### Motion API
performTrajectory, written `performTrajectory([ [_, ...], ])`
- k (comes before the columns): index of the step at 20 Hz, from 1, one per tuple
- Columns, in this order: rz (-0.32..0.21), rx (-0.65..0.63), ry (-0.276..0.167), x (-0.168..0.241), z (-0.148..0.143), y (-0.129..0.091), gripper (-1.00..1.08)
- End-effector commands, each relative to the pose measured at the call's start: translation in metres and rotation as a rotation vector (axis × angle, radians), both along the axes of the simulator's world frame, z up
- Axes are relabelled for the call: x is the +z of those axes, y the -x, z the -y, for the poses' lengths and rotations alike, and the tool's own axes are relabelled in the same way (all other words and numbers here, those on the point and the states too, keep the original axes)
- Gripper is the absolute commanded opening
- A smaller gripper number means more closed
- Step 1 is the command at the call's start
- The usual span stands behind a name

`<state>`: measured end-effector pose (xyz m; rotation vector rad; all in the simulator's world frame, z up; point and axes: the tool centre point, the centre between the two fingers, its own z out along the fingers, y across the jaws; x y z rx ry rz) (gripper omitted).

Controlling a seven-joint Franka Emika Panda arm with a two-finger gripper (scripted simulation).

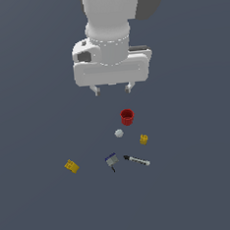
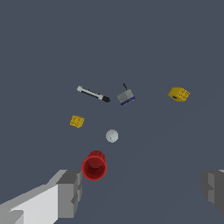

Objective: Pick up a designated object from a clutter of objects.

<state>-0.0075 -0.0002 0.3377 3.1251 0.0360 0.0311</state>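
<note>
The pincer (image 1: 113, 89) hangs up high with its two fingers wide apart, holding nothing. Just past its tips on the floor is the red cup (image 1: 127, 117). A bit farther out the same way sits the little pale ball (image 1: 119, 133), near the cup but not touching. I think the pincer must reach out over the cup, then go down.

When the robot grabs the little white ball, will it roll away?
Probably, if nudged: the ball looks round and smooth and lies loose on flat ground. It may slip between the open gripper fingers unless squeezed dead centre. Rolling, it could bump the red cup nearby.
</note>
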Motion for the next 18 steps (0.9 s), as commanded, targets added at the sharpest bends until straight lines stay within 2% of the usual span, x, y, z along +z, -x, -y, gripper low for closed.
performTrajectory([
  [1, 0.0, 0.0, 0.0, 0.0, 0.0, 0.0, 1.0],
  [10, -0.031, 0.003, 0.02, -0.006, 0.022, 0.007, 1.0],
  [18, -0.031, 0.019, 0.019, -0.012, 0.021, 0.005, 1.0],
])
